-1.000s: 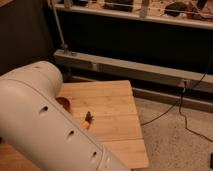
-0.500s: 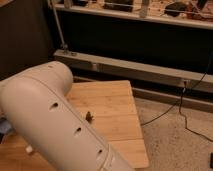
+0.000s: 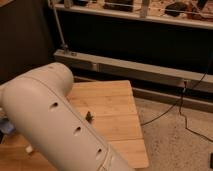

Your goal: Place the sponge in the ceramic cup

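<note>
My white arm (image 3: 55,125) fills the lower left of the camera view and covers most of the wooden table (image 3: 117,107). The gripper is not in view; it lies somewhere behind or below the arm. The sponge and the ceramic cup are hidden. A small bluish patch (image 3: 5,126) peeks out at the left edge beside the arm, and I cannot tell what it is. A tiny dark thing (image 3: 89,116) sticks up on the table right at the arm's edge.
The table's right edge (image 3: 140,130) drops to a speckled floor (image 3: 175,145) with a black cable (image 3: 180,107). A metal rail (image 3: 150,70) and a dark shelf front run along the back. A dark wall stands at the left.
The arm has swung further over the table and down. The orange-red thing seen at the left and beside the dark bit one second ago is now covered.
</note>
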Controlling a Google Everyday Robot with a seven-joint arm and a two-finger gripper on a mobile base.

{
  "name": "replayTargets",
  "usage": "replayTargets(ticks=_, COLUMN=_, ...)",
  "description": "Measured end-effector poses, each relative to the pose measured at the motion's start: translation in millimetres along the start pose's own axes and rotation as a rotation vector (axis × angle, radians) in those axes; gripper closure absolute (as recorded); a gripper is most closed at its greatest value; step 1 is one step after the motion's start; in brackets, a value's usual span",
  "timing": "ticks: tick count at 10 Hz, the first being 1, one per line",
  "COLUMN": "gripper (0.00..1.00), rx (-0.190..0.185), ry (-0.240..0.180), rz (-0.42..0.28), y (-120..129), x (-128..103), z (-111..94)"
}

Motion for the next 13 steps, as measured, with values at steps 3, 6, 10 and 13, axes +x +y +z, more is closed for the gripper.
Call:
replayTargets(ticks=3, gripper=1.00, rx=0.025, ry=0.002, rz=0.004, y=-12, x=3, z=3)
replayTargets(ticks=6, gripper=0.86, rx=0.057, ry=0.019, rz=-0.002, y=-16, x=10, z=10)
replayTargets(ticks=10, gripper=0.44, rx=0.082, ry=0.044, rz=-0.017, y=-12, x=16, z=22)
replayTargets(ticks=13, gripper=0.21, rx=0.089, ry=0.042, rz=-0.017, y=-12, x=15, z=24)
